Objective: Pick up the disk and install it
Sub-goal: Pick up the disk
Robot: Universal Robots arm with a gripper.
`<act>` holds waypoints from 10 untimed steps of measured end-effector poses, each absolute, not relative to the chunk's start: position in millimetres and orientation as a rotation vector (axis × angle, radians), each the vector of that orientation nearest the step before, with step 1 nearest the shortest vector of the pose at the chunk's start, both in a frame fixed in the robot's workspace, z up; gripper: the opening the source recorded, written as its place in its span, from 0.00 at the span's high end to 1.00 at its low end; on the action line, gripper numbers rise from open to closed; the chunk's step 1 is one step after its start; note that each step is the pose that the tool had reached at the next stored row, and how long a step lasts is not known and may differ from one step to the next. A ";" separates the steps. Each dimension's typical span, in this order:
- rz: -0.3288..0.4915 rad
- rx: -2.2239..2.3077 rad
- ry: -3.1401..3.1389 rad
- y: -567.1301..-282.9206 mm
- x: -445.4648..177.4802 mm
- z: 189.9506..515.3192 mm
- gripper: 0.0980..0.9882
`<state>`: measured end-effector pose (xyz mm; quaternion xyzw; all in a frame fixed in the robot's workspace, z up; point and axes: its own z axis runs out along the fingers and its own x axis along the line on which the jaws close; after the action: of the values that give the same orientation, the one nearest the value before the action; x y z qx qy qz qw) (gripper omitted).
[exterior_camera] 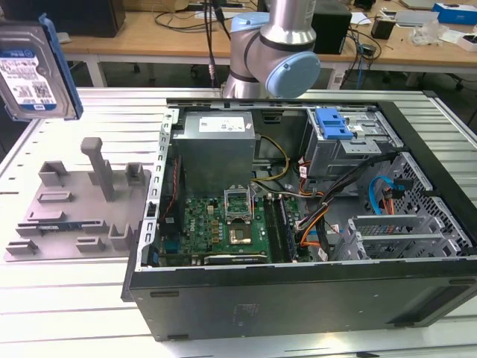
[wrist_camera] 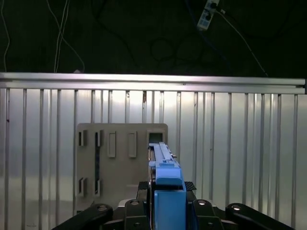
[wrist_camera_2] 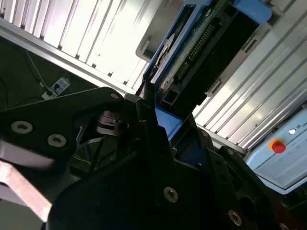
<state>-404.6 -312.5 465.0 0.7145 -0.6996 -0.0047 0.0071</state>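
Note:
The disk (exterior_camera: 37,71), a silver drive with a white-and-blue label and a blue carrier frame, hangs in the air at the exterior view's upper left, above the slatted table. In the first wrist view the disk (wrist_camera: 165,165) stands edge-on between black fingers, over the grey holder plate (wrist_camera: 120,163). The second wrist view has the disk's underside (wrist_camera_2: 201,48) with its connector row, clamped at its blue end. My gripper (wrist_camera: 166,191) (wrist_camera_2: 163,120) is shut on the disk.
An open computer case (exterior_camera: 298,298) lies on the table at the exterior view's right, with a motherboard, cables and a drive cage with a blue latch (exterior_camera: 332,123). The grey holder plate (exterior_camera: 82,201) with upright posts sits left of it. The arm's base (exterior_camera: 276,45) stands behind the case.

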 end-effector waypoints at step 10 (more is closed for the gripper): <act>-0.013 2.235 -2.189 -312.5 -404.5 483.9 0.70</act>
<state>-404.5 -312.5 483.9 0.7145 -0.6996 -0.0042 0.0067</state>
